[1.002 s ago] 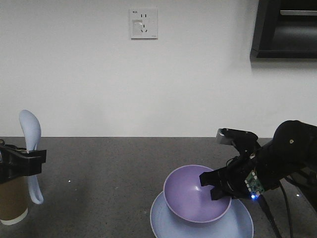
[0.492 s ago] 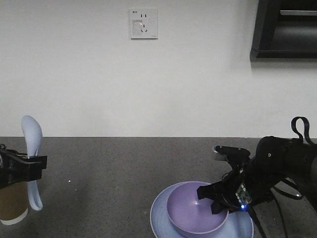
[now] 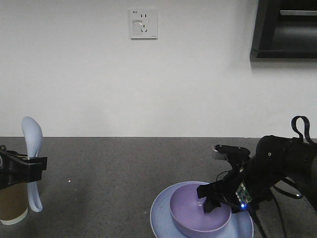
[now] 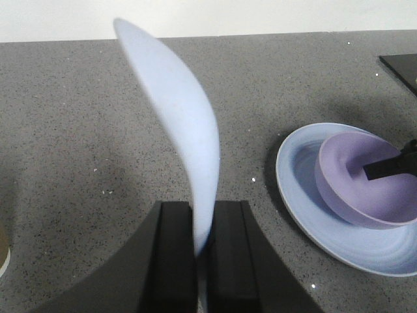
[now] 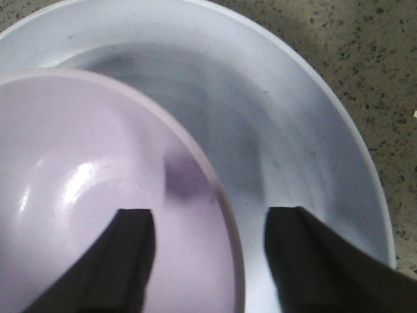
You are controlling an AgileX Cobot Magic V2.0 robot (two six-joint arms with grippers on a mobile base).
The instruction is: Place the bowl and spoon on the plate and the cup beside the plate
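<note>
My left gripper (image 3: 35, 165) is shut on the handle of the pale spoon (image 3: 31, 134), which stands upright with its scoop up, above the left of the counter. From the left wrist, the spoon (image 4: 186, 124) rises out of the closed fingers (image 4: 176, 248). The purple bowl (image 3: 190, 215) sits inside the light-blue plate (image 3: 161, 220) at the front right. My right gripper (image 5: 212, 225) is open, one finger inside the bowl (image 5: 78, 189) and one outside over the plate (image 5: 306, 117), straddling the rim. The brown cup (image 3: 11, 201) stands at the far left, behind the left gripper.
The dark speckled counter (image 3: 109, 173) runs back to a white wall with a socket (image 3: 143, 23). A black cabinet (image 3: 285, 29) hangs at the upper right. The right arm's cables (image 3: 299, 131) loop above the counter's right end.
The right gripper lowered the tilted bowl onto the plate, where it now sits level, and its jaws have parted. The left gripper with the spoon barely moved.
</note>
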